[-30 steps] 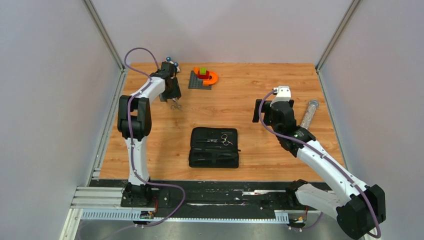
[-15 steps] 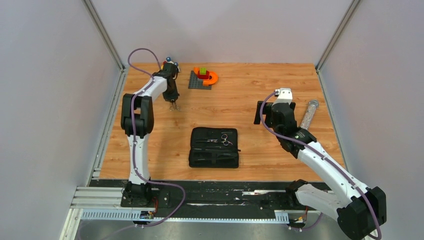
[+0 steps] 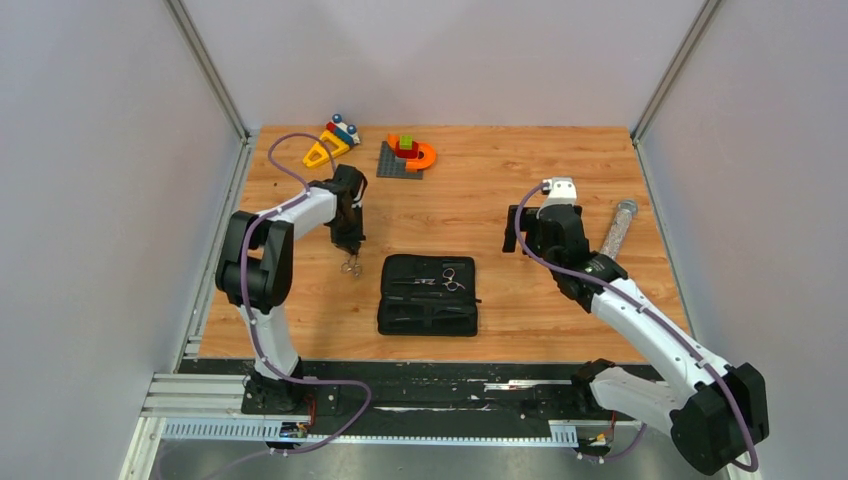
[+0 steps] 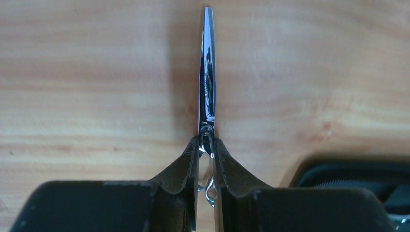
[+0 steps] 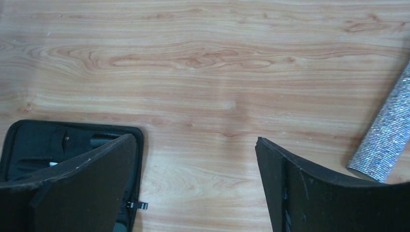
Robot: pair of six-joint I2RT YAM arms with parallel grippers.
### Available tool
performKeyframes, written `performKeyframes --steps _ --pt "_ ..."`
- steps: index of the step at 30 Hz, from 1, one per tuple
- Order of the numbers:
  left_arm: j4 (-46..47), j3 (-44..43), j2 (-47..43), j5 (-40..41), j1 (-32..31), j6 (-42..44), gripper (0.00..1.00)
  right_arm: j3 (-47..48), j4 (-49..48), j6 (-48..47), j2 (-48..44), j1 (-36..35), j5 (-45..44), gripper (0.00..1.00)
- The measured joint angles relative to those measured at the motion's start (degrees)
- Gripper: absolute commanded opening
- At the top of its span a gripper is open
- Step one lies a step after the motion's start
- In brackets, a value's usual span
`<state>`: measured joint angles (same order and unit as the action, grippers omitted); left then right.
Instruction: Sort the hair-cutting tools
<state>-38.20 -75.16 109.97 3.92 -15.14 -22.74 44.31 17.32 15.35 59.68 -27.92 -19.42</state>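
Swung in from the far corner toward the case [image 3: 425, 322], the left claw [image 4: 206, 145] pinches one scissors [image 4: 208, 82] at the pivot, over the desk [image 4: 96, 72]. The second scissors [image 3: 452, 279] lie in the case. The right claw [image 5: 196, 140] gapes wide, empty. We judge roughly halfway; comb unseen.

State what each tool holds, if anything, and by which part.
Left tool grips the scissors just behind the pivot, blades sticking out. Right tool is open, holding nothing.

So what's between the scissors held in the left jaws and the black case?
Nothing: only a bare strip of wooden table separates the scissors from the case, as the top view shows.
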Motion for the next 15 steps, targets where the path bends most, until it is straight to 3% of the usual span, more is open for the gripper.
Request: performKeyframes --steps 6,15 --pt "-0.2 7.5 -6.3 -1.6 -0.7 1.3 0.01 0.0 0.0 0.7 1.3 0.0 4.7 0.97" --pt "1.3 10.6 -14.3 -3.1 -0.5 3.7 0.0 0.3 0.0 1.3 2.1 0.0 9.8 0.96"
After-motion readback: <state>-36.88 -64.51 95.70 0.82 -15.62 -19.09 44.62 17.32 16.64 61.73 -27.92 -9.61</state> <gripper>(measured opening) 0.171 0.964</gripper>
